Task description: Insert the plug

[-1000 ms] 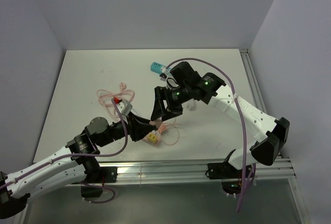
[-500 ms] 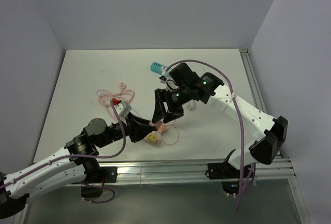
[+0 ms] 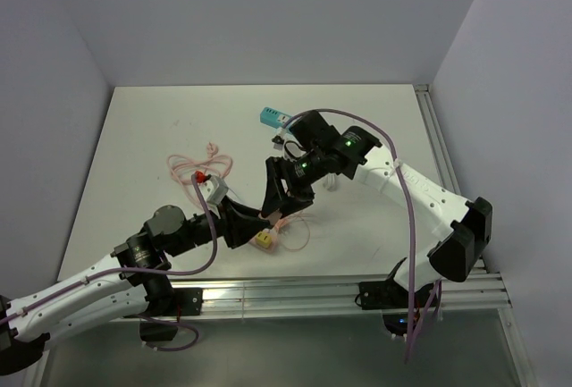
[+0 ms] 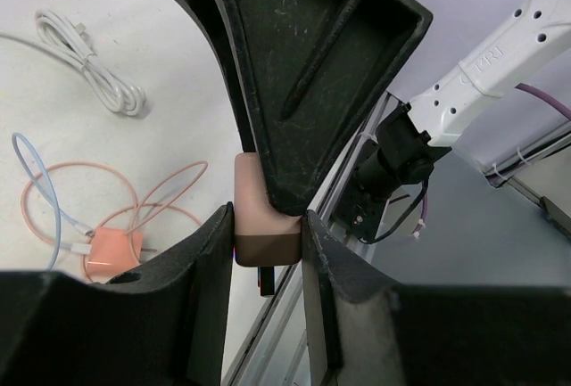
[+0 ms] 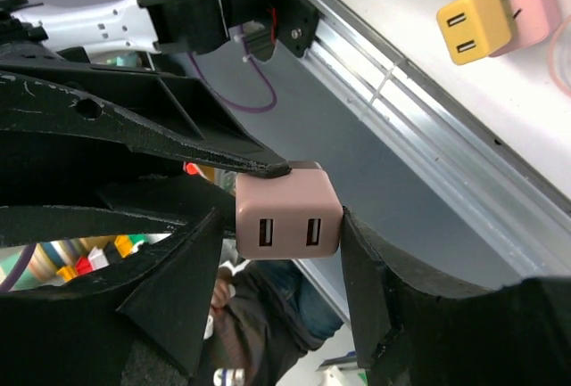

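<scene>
Above the middle of the near edge of the desk (image 3: 152, 119), the left gripper (image 4: 266, 236) is closed narrow on a pink charger cube (image 4: 264, 215). The right gripper (image 5: 284, 224) clamps the same cube from the far side. A yellow slotted adapter (image 5: 475, 19) lies on the desk just below, probably the target, nearer the left arm.

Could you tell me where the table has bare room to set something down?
Bare: the far-left corner beyond the pink cable, and the far-right stretch between teal adapter and rail. Crowded: near centre, where left gripper and right gripper clamp the pink charger by the yellow adapter.
</scene>
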`<state>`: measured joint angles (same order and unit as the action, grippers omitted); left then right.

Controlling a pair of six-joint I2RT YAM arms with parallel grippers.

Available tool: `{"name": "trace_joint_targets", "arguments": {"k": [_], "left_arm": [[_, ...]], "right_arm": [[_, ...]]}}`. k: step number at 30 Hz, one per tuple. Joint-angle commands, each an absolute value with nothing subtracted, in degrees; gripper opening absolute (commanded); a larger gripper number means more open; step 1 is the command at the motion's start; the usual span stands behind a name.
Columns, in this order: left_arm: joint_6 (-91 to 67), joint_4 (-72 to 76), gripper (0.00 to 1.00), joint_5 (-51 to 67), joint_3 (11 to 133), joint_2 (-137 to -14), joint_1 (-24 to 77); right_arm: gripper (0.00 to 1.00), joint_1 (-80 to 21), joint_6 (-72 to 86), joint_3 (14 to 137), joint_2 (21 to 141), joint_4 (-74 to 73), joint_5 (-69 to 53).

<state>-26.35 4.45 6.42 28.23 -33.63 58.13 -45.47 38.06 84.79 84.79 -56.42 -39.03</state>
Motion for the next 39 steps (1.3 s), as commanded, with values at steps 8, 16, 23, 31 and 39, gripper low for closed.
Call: {"name": "trace_joint_targets", "arguments": {"k": [8,16,23,31,39], "left_arm": [[-24.96,5.89,0.01,5.28,30.5,-33.31,59.24],[-26.1,2.39,0.03,4.66,33.03,-34.89,59.41],[-29.17,1.4,0.66,4.22,33.93,-35.6,59.41],[-36.19,-10.08,0.99,-9.55,35.32,-29.45,59.41],[-47.99,-33.04,1.0,-30.06,46.22,-37.7,57.75]], "right_arm": [[0.45,-45.62,39.29,82.97,84.99,-53.79,-43.42],[0.0,-45.62,39.72,79.46,83.85,-49.93,-43.33],[0.0,-45.62,35.87,81.56,81.74,-50.18,-34.56],[0.0,-45.7,28.4,78.76,76.3,-43.88,-14.55],[0.0,-53.86,20.92,71.55,72.6,-32.88,6.93]]}}
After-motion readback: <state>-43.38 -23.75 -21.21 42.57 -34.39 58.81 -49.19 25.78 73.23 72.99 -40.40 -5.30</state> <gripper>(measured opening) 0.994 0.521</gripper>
